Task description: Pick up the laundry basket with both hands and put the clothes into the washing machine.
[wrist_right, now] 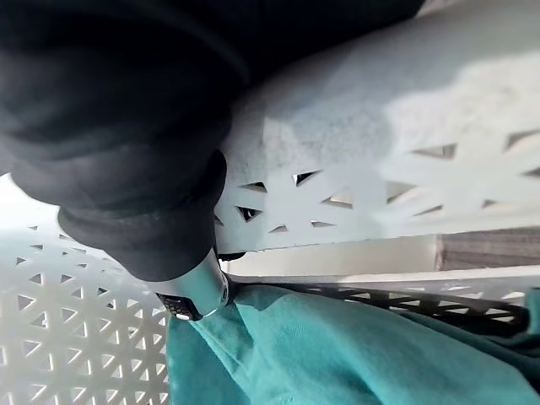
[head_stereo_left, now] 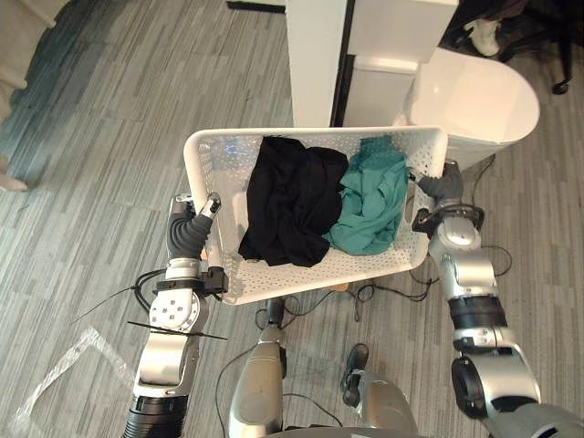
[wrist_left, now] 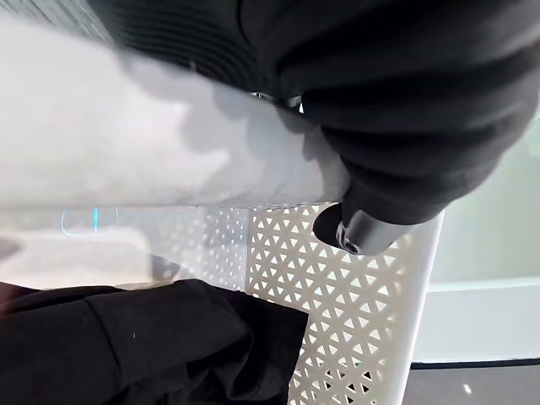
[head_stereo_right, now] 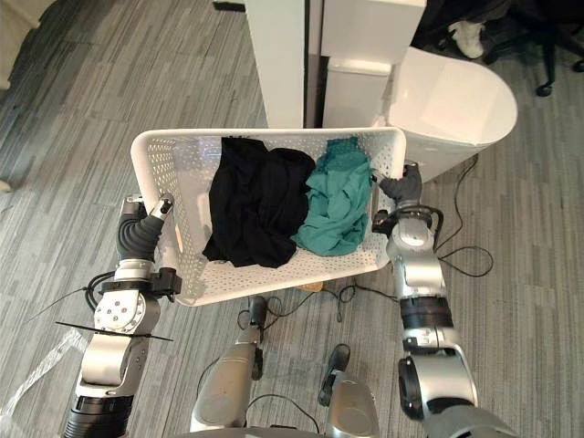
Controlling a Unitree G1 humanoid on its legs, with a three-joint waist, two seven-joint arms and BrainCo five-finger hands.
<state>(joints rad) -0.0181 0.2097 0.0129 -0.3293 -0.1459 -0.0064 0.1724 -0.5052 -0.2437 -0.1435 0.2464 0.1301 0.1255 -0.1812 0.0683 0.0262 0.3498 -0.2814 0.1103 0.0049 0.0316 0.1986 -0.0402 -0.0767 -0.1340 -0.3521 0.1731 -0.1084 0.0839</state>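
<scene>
Toilet (head_stereo_left: 474,100), white and round-topped, stands ahead and to the right on the grey plank floor (head_stereo_left: 109,100), with a tall white panel (head_stereo_left: 315,55) just left of it. By my reading that rounded body is not the machine the task means, and no opening can be made out.

The basket (head_stereo_left: 301,278) is off the floor, carried between the two arms. Its long axis runs from hand to hand, and its far right corner points toward the toilet. Inside, the black garment (head_stereo_left: 292,201) fills the middle and the teal garment (head_stereo_left: 370,201) lies against it at the right end.

The left hand (head_stereo_left: 193,226) is clamped on the left end wall, its thumb (wrist_left: 350,232) hooked over the rim inside. The right hand (head_stereo_left: 445,185) grips the right end wall likewise, its thumb (wrist_right: 194,291) touching the teal cloth.

The right hand is the nearer to the toilet. The panel crowds the basket's far edge, and a shoe (head_stereo_left: 484,36) shows beyond the toilet.
</scene>
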